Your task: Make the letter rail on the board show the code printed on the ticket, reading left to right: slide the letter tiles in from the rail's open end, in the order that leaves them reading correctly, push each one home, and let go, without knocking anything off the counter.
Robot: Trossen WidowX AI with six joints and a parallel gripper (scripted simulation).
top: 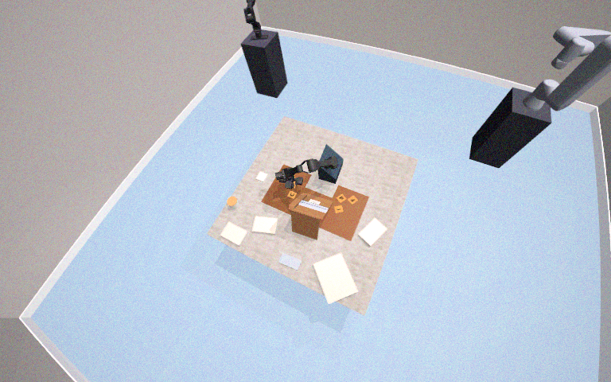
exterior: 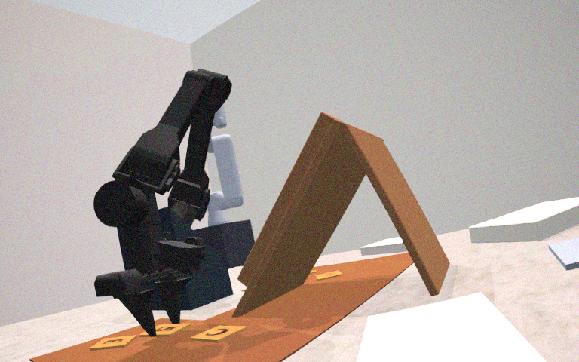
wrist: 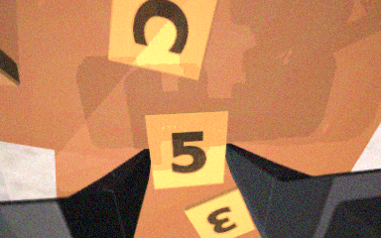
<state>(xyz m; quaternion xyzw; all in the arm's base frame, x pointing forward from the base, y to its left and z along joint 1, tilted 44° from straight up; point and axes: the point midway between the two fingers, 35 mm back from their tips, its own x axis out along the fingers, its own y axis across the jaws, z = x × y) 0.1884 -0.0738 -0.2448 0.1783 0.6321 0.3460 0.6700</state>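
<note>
My gripper (wrist: 188, 151) (exterior: 166, 328) is shut on the yellow tile marked 5 (wrist: 188, 176) (exterior: 170, 329), one finger at each side edge, low over the brown mat. The tile marked C (wrist: 160, 30) (exterior: 219, 332) (top: 292, 194) lies ahead of it in the wrist view, turned. A tile with a character like 3 or E (wrist: 222, 218) (exterior: 113, 342) lies close beside the right finger in the wrist view. Three more tiles (top: 340, 198) (top: 352, 200) (top: 338, 209) lie beyond the board. The sloped brown board (top: 294, 204) (exterior: 298, 204) bears a pale rail strip (top: 313, 206); its print is too small to read.
The brown mat (top: 347, 225) (exterior: 273, 341) runs under the board. White slabs (top: 335, 277) (top: 372, 231) (top: 265, 224) (top: 233, 233), a pale blue slab (top: 289, 260) and an orange round thing (top: 231, 200) stand around it. Two other arms stand on dark pedestals (top: 266, 67) (top: 507, 130) far off.
</note>
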